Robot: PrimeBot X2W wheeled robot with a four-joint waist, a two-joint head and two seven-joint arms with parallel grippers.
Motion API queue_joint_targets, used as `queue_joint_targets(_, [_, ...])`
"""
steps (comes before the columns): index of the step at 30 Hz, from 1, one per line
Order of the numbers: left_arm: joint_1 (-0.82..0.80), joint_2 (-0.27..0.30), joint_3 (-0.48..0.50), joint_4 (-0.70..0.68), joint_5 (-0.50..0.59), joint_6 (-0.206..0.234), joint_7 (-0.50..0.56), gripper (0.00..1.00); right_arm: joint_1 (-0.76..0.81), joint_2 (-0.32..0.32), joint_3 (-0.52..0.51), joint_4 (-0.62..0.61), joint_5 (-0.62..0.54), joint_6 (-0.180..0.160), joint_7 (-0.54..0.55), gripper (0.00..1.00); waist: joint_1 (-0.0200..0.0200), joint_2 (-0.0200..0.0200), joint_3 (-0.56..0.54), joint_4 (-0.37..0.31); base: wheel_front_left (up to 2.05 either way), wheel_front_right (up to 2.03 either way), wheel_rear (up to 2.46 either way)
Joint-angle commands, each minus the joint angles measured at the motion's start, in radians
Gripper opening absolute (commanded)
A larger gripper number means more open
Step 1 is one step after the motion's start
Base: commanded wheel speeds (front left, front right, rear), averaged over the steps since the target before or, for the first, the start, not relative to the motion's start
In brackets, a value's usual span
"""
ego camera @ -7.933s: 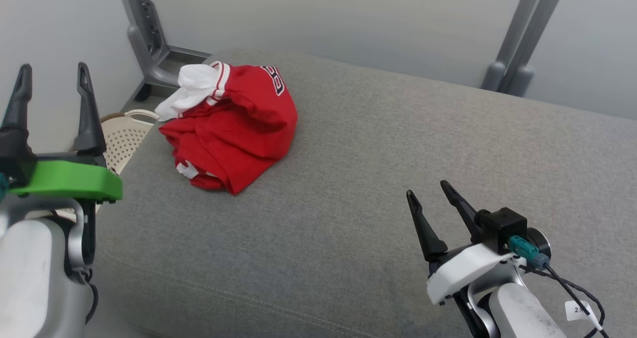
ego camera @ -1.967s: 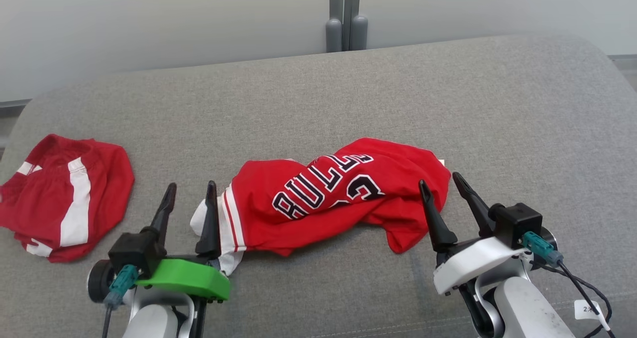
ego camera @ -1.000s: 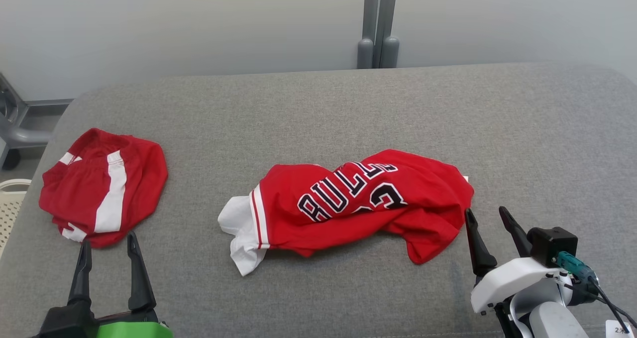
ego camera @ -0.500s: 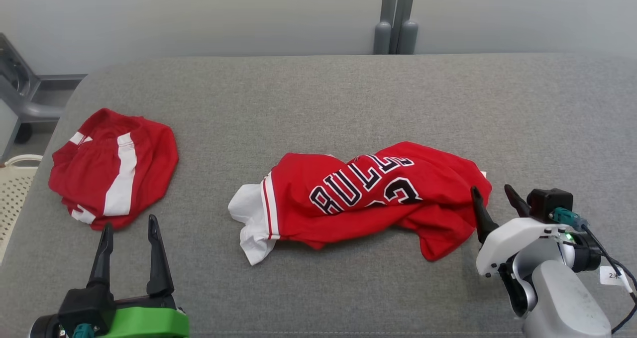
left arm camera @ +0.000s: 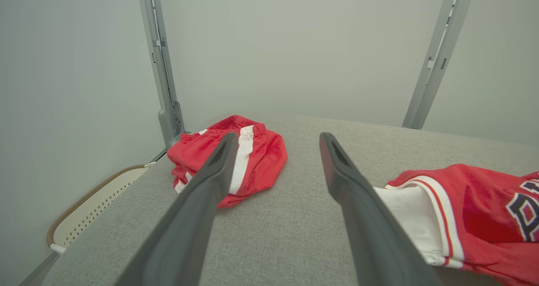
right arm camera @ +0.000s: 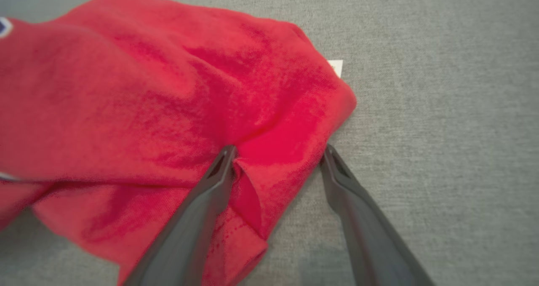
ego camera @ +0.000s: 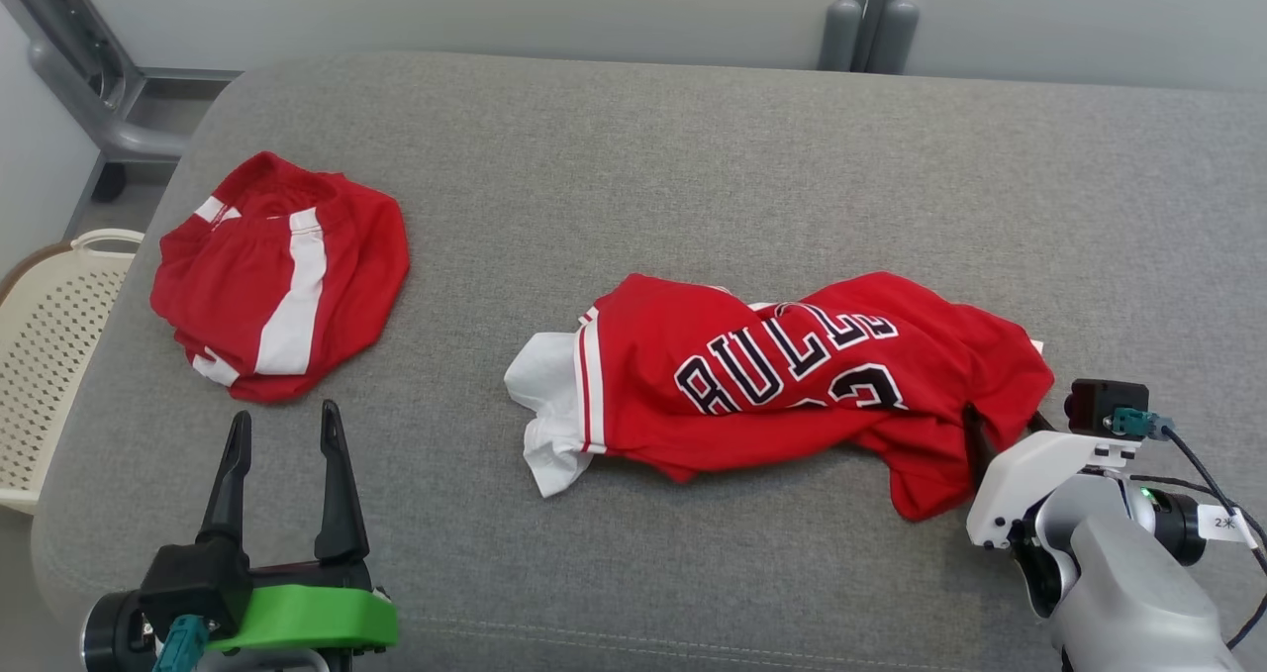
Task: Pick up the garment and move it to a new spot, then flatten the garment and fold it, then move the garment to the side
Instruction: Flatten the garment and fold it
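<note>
Couch (ego camera: 693,157): jersey (ego camera: 792,375) bunched, flattening and folding undone; my right fingers (right arm camera: 198,210) gape astride its edge, left fingers (ego camera: 340,494) open, idle.

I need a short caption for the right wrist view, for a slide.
Right claw, open, straddles a fold at the edge of the crumpled red basketball jersey on the grey fabric cushion.

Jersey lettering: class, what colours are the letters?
The lettering is dark, near black, outlined in white, on the red jersey. It shows best in the head view.
</note>
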Motion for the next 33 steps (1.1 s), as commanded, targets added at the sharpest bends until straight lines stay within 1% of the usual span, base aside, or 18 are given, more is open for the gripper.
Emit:
queue_joint_targets(1, [-0.014,-0.001,-0.001,0.003,-0.001,-0.001,-0.003,1.00,-0.011,0.000,0.007,0.025,0.007,0.000,-0.004,1.00,0.0000,0.0000,0.006,0.014,0.00,0.00,0.00])
queue_joint_targets(3, [-0.014,-0.002,-0.001,0.005,-0.004,-0.003,-0.003,1.00,-0.025,0.004,0.018,0.054,0.019,0.000,-0.014,1.00,0.0000,0.0000,0.006,0.018,0.00,0.00,0.00])
queue_joint_targets(4, [-0.014,-0.002,0.000,0.005,-0.004,-0.003,-0.003,1.00,-0.031,0.005,0.029,0.066,0.021,0.000,-0.018,0.60,0.0000,0.0000,0.006,0.018,0.00,0.00,0.00])
queue_joint_targets(5, [-0.014,-0.002,-0.001,0.005,-0.004,-0.002,-0.003,1.00,-0.038,0.008,0.040,0.073,0.028,0.000,-0.026,0.00,0.0000,0.0000,0.007,0.019,0.00,0.00,0.00])
queue_joint_targets(7, [-0.014,-0.002,-0.002,0.004,-0.008,0.003,-0.003,1.00,-0.052,0.006,0.058,0.078,0.041,0.000,-0.047,0.00,0.0000,0.0000,0.007,0.017,0.00,0.00,0.00])
queue_joint_targets(10, [-0.014,-0.002,-0.004,0.004,-0.016,0.011,-0.003,1.00,-0.077,-0.014,0.083,0.071,0.053,0.000,-0.079,0.00,0.0000,0.0000,0.007,0.010,0.00,0.00,0.00])
queue_joint_targets(14, [-0.013,-0.002,-0.011,0.008,-0.025,0.015,-0.003,1.00,-0.105,-0.030,0.110,0.055,0.060,0.000,-0.098,0.00,0.0000,0.0000,0.004,0.002,0.00,0.00,0.00])
queue_joint_targets(18, [-0.014,-0.002,-0.023,0.013,-0.035,0.020,-0.003,1.00,-0.160,-0.066,0.147,0.034,0.062,0.000,-0.108,0.00,0.0000,0.0000,-0.001,-0.002,0.00,0.00,0.00])
queue_joint_targets(21, [-0.022,-0.002,-0.030,0.020,-0.037,0.015,-0.003,1.00,-0.209,-0.086,0.176,0.029,0.060,0.000,-0.109,0.00,0.0000,0.0000,-0.004,0.005,0.00,0.00,0.00])
queue_joint_targets(25, [-0.023,-0.002,-0.036,0.026,-0.042,0.009,-0.003,1.00,-0.280,-0.105,0.205,0.055,0.062,0.000,-0.086,0.00,0.0000,0.0000,-0.003,0.023,0.00,0.00,0.00])
queue_joint_targets(29, [-0.030,-0.002,-0.043,0.033,-0.042,0.005,-0.003,1.00,-0.330,-0.105,0.231,0.104,0.065,0.000,-0.060,0.00,0.0000,0.0000,0.002,0.048,0.00,0.00,0.00])
queue_joint_targets(33, [-0.033,-0.002,-0.050,0.039,-0.045,0.004,-0.003,1.00,-0.354,-0.115,0.238,0.159,0.067,0.000,-0.068,0.00,0.0000,0.0000,0.002,0.071,0.00,0.00,0.00])
